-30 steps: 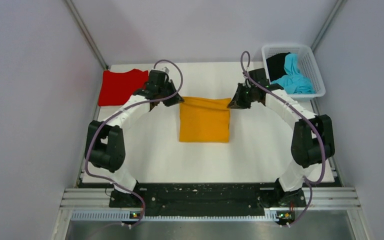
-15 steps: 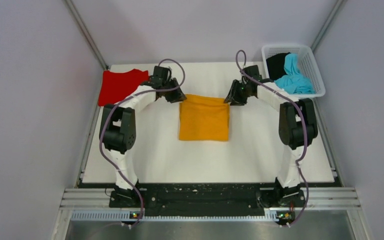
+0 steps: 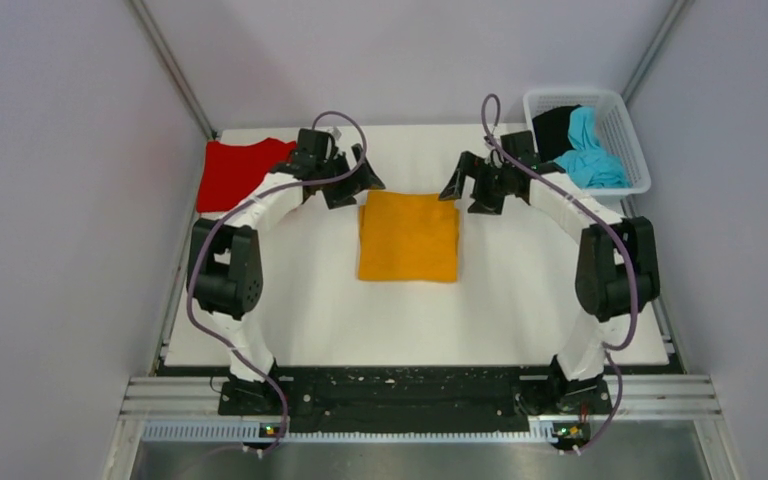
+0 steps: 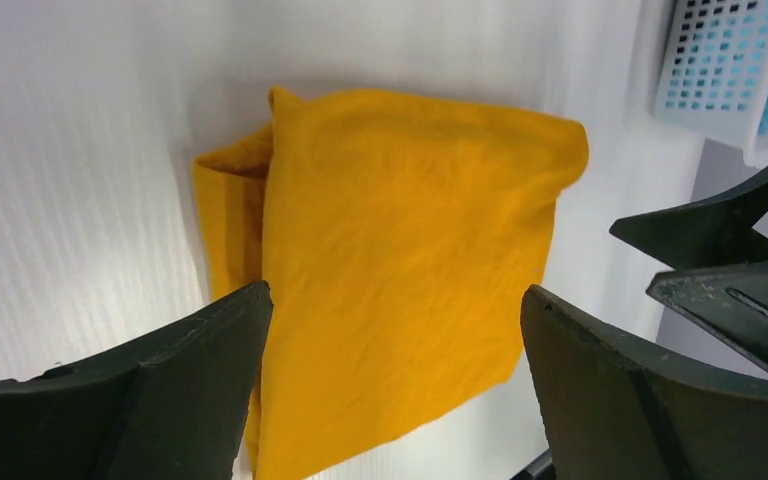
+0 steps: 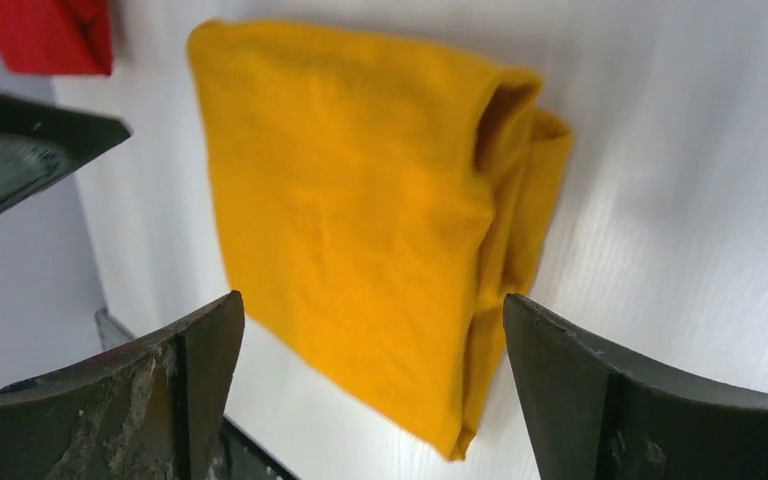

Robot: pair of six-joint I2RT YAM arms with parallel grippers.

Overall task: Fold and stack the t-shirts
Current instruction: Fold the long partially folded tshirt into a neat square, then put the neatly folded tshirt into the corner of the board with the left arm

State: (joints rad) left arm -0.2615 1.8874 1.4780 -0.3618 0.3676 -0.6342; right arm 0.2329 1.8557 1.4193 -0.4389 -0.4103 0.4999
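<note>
Top view only: the full layout. At centre, orange-yellow t-shirt (image 3: 408,237), folded to a neat rectangle and flat on the white table (image 3: 290,300), midway between the two arms. Well apart to its left and slightly farther back, red t-shirt (image 3: 240,172), also folded flat. Well apart to its far right, white mesh basket (image 3: 632,120), containing cyan-blue t-shirt (image 3: 588,150) and black t-shirt (image 3: 554,128), both bunched and unfolded.

Left wrist view only:
- Stacked fabric layers along one edge of the orange-yellow t-shirt, slightly uneven and gaping at the corner.
- A corner of the basket, with cyan showing through the mesh.
- Fingers of the opposite gripper at the right of the frame.

Right wrist view only:
- A layered fold along one edge, rounded at the corner. Same edge or not: cannot tell.
- A corner of the red t-shirt at top left.
- Fingers of the opposite gripper at the left of the frame.

State of left gripper (image 3: 353,188): fingers spread wide, pinching nothing, just beyond the far left corner of the orange-yellow t-shirt.

State of right gripper (image 3: 468,196): fingers spread wide, pinching nothing, just beyond the far right corner.

Orange-yellow t-shirt on the near side of both grippers, framed between the fingers in each wrist view, not gripped. Fingertip contact with the fabric: none seen from above. Height over the table: both grippers well clear of it.
</note>
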